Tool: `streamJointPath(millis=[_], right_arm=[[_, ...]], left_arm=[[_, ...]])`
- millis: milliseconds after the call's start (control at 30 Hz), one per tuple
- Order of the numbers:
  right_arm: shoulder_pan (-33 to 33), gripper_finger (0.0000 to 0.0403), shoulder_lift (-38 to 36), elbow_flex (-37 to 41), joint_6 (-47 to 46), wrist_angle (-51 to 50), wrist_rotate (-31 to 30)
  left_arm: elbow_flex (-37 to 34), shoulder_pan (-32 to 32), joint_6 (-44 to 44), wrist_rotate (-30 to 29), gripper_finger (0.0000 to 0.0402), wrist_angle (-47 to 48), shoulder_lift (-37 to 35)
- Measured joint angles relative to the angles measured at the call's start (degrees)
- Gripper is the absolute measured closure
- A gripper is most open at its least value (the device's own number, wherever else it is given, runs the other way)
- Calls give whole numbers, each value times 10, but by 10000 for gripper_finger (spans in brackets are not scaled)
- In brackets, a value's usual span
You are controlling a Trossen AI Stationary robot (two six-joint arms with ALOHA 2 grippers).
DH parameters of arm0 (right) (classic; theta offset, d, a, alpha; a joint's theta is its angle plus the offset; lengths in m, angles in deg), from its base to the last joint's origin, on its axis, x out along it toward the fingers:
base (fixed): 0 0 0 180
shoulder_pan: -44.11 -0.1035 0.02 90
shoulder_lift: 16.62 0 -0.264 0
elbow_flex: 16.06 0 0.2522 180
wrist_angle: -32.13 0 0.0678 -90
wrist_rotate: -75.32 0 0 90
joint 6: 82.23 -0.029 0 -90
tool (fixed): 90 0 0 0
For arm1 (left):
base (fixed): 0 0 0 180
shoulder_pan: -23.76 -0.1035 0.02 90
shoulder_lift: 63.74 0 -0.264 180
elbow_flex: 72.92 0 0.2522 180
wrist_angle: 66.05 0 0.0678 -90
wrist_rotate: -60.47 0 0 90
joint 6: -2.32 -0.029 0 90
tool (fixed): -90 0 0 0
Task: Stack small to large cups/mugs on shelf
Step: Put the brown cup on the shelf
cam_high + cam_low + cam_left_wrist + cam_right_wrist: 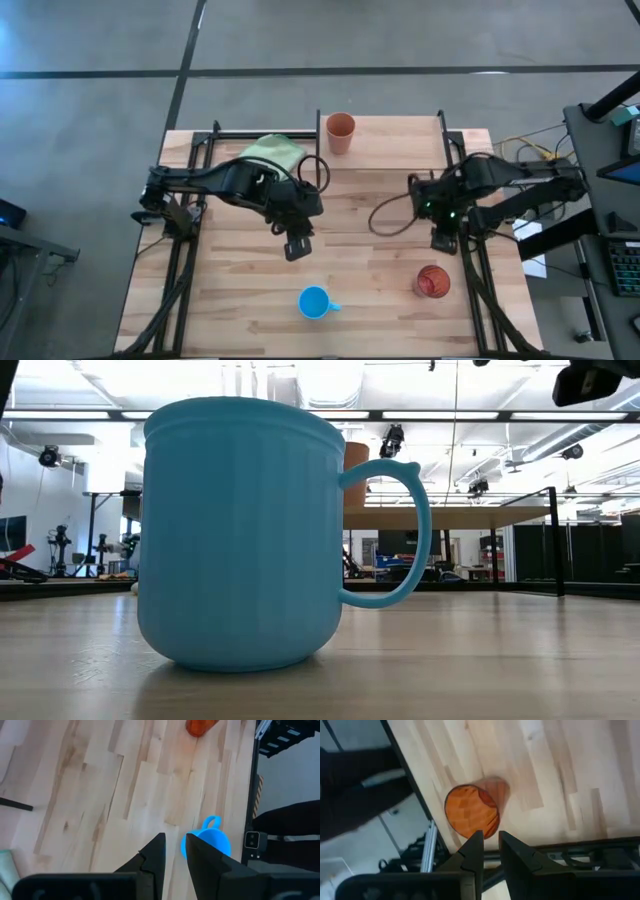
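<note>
1. The blue mug (315, 302) stood upright on the table (240, 290) at the lower middle of the high view, its handle toward frame right; in the low view it (240, 530) filled the left and centre.
2. The textured orange-red cup (432, 282) sat at the lower right of the high view, well apart from the mug.
3. The small light-orange cup (340, 131) stood on the shelf (400, 140) at the upper centre, with the pale green cloth (272, 152) to its left.
4. The left gripper (297, 245) hung near the centre, above the mug in frame, its fingers (155, 855) narrowly parted and empty.
5. The right gripper (441, 240) hovered right of centre, above the orange-red cup (472, 812) in frame, fingers (512, 850) a narrow gap apart, holding nothing.
</note>
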Motion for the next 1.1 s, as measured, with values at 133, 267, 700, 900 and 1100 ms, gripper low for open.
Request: streamJointPath(millis=[133,267,700,900,1100], right_arm=[[-38,348,34,0,0,3,-8],[-67,348,73,0,-11,8,-64],[-141,348,136,1,-61,18,-51],[-163,348,165,1,-68,0,-46],[-162,348,206,1,10,-31,-45]], left_arm=[[0,0,0,-5,340,-7,0],[0,0,-1,-6,340,-8,0],[0,2,-35,-1,340,-2,0],[0,2,-51,5,341,-2,-2],[0,3,-51,10,341,-2,-10]])
